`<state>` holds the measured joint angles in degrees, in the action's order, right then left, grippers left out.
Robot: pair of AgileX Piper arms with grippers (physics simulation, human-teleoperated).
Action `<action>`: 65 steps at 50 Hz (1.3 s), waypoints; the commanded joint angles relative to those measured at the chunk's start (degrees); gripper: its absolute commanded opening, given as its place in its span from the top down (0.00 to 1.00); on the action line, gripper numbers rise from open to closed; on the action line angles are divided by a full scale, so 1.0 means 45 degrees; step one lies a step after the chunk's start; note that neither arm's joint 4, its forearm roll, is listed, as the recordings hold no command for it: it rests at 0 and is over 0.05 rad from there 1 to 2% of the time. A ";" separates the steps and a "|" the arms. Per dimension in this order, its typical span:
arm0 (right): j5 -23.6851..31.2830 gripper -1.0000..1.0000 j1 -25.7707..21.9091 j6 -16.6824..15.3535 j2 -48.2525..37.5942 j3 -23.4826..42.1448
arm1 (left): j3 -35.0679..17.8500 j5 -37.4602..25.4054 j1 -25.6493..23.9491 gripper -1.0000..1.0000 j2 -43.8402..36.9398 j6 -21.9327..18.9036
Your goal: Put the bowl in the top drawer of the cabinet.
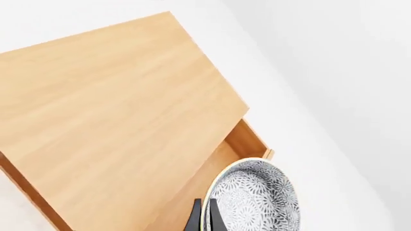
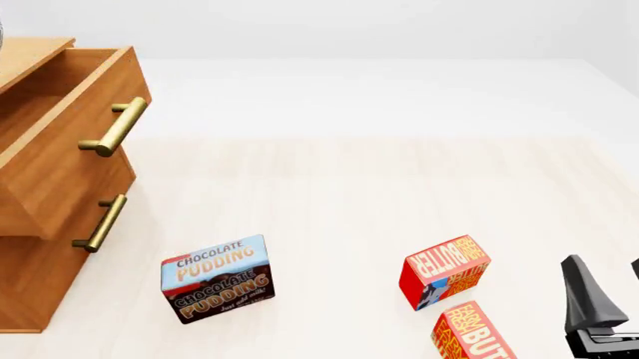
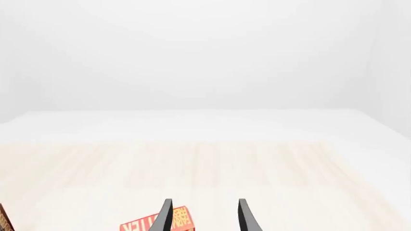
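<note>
Bowl (image 1: 257, 197): rim clamped between left gripper (image 1: 204, 216) fingers, held above the open top drawer (image 1: 218, 168) of cabinet (image 2: 50, 187) at tabletop's left edge. Right gripper (image 3: 204, 216): fingers apart, nothing between, near tabletop's front right corner. Also on tabletop: pudding box (image 2: 217, 278) front-centre, two butter boxes (image 2: 447, 271) w/ second (image 2: 471, 333) toward front right.

Bright, even, diffuse light; far counter (image 2: 399, 97) washed out toward white at 12 o'clock; shadows faint; renders sharp throughout.
</note>
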<state>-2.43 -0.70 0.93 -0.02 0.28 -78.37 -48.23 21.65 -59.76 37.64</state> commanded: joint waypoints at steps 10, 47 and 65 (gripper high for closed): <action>0.0011 0.00 0.0007 0.0022 0.0000 -0.0001 | -0.1116 0.0614 0.2138 1.00 -0.2707 0.0291; -0.0014 0.00 0.0012 0.0025 0.0000 -0.0001 | -0.2695 0.0225 0.3830 1.00 -0.5046 0.1582; -0.0031 0.00 0.0024 0.0032 0.0000 -0.0001 | -0.2265 0.0330 0.3616 1.00 -0.4803 0.1975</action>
<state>-2.52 -0.61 1.06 -0.02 0.27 -89.45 -47.11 38.34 -81.71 45.80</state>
